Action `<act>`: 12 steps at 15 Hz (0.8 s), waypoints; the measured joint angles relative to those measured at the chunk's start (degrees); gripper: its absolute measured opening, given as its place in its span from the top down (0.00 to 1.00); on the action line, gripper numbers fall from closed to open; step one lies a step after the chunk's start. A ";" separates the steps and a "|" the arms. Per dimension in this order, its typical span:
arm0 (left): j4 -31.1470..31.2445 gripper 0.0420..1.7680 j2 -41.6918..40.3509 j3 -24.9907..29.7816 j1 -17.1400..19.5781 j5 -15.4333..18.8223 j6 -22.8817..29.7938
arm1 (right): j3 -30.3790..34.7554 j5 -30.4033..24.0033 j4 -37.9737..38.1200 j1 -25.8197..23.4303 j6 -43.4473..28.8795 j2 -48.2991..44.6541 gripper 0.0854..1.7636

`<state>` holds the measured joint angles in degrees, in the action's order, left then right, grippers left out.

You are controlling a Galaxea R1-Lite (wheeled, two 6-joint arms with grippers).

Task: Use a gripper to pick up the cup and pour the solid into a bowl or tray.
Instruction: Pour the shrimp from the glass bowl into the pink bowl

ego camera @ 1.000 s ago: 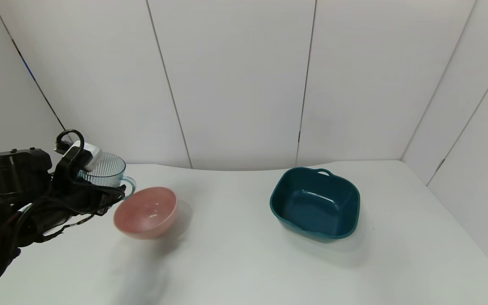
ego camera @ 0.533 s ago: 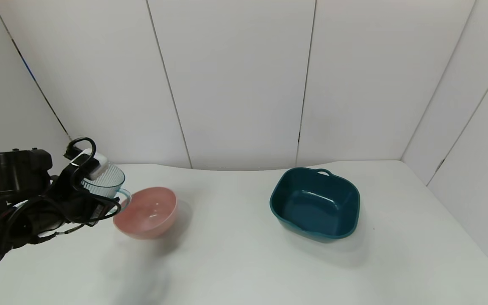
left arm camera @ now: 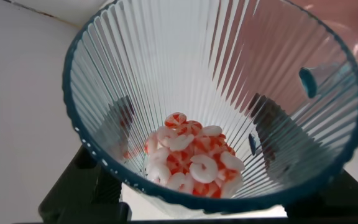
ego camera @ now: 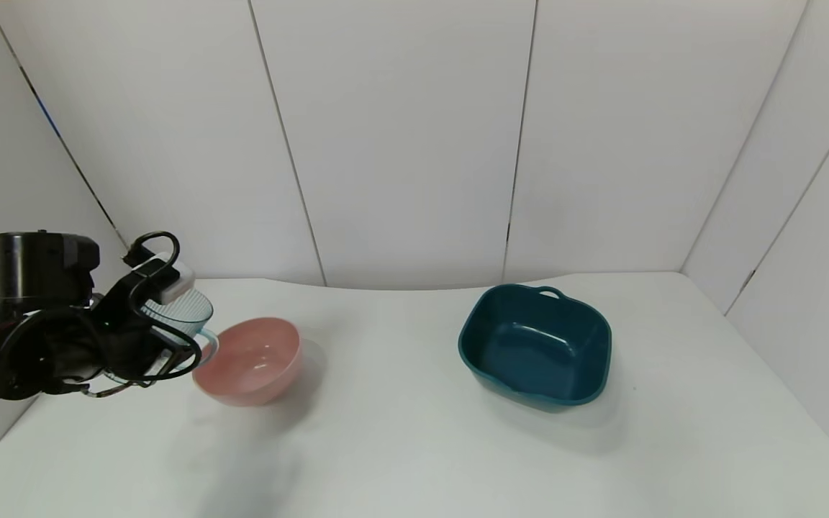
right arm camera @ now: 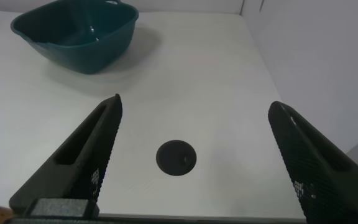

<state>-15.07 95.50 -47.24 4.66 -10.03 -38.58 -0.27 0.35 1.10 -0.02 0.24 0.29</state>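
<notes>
- The left gripper (ego camera: 162, 338) sits at the left edge of the white table (ego camera: 414, 446), its two black fingers closed on the sides of a ribbed, pale-blue transparent cup (ego camera: 183, 311).
- The cup is held tilted and lifted, just left of a pink bowl (ego camera: 250, 360); its loop handle (ego camera: 206, 342) points toward the bowl's rim.
- In the left wrist view, a small heap of red and white ring-like pieces (left arm camera: 192, 163) lies at the bottom of the cup (left arm camera: 166, 74).
- The pink bowl rests on the table, well apart from a dark teal rectangular basin (ego camera: 535, 347) to its right.
- The right gripper (right arm camera: 197, 162) hangs over bare table with its fingers spread wide, holding nothing; the teal basin (right arm camera: 76, 34) lies beyond it, and a round black hole (right arm camera: 176, 157) shows in the table between its fingers.
</notes>
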 joint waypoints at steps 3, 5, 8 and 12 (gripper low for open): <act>9.07 0.25 0.20 -5.24 -0.09 -0.79 -0.37 | 0.00 0.00 -0.02 0.00 0.00 0.00 0.03; 12.51 0.25 0.52 -7.53 -0.96 -0.85 -0.35 | 0.00 -0.02 -0.05 0.02 -0.02 -0.02 0.03; 12.86 0.25 1.83 -8.87 -2.27 -1.32 -0.35 | 0.00 0.00 -0.06 0.02 -0.02 -0.18 0.03; 16.06 0.25 4.22 -11.67 -2.86 -2.10 -0.37 | 0.00 0.02 -0.05 0.02 0.00 -0.22 0.03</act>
<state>0.99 99.72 -58.90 1.79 -12.13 -38.95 -0.27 0.38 1.05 0.00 0.24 0.07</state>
